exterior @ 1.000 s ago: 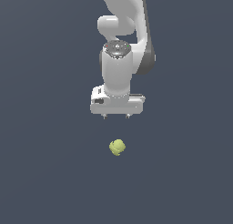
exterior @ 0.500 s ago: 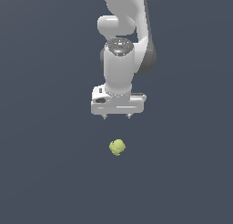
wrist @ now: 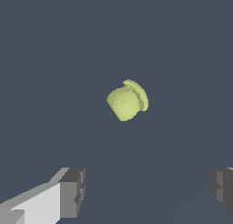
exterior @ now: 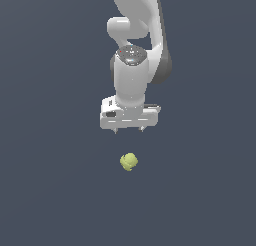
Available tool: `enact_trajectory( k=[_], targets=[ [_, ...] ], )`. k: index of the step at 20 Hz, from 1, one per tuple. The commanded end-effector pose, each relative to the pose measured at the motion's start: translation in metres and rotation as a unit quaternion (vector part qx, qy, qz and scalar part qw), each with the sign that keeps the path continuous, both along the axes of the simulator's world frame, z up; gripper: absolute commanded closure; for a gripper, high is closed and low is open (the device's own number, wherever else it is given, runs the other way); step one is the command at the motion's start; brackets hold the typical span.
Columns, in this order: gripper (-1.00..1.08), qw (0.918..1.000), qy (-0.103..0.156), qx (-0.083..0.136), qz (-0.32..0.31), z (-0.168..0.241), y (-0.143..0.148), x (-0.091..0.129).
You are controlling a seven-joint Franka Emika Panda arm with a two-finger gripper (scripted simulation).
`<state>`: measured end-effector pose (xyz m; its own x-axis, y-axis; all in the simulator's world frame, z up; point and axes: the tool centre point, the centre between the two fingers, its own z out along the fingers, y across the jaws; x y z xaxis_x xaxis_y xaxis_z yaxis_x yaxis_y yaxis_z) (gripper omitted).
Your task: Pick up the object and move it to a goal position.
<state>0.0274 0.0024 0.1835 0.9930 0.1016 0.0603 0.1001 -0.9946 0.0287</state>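
Approach step was in hand: the gripper [exterior: 128, 131], jaws spread, hung above the yellow-green lumpy object [exterior: 129, 161] and needed to descend and straddle it.

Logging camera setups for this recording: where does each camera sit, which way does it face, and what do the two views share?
Exterior view: off the arm, facing the arm; shows the white arm, the gripper pointing down, open, above the yellow-green object.
Wrist view: on the wrist, looking past the two fingertips at the object on the dark floor.
Shared: the object, the fingertips and the floor.
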Motion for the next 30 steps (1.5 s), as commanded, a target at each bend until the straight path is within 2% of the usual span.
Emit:
enact_trajectory(
  k=[1,10,20,25,30],
  targets=[
    [-0.92,0.9999,0.002,-0.001,0.015,-0.004,0.0,0.004],
    [-0.92,0.9942,0.014,-0.005,0.107,-0.03,0.002,0.027],
    [-0.92,0.9728,0.028,-0.003,0.23,-0.07,0.003,0.055],
    [-0.92,0.963,0.031,-0.001,0.268,-0.083,0.002,0.063],
    [-0.92,0.9568,0.033,0.001,0.289,-0.091,0.002,0.067]
  ],
)
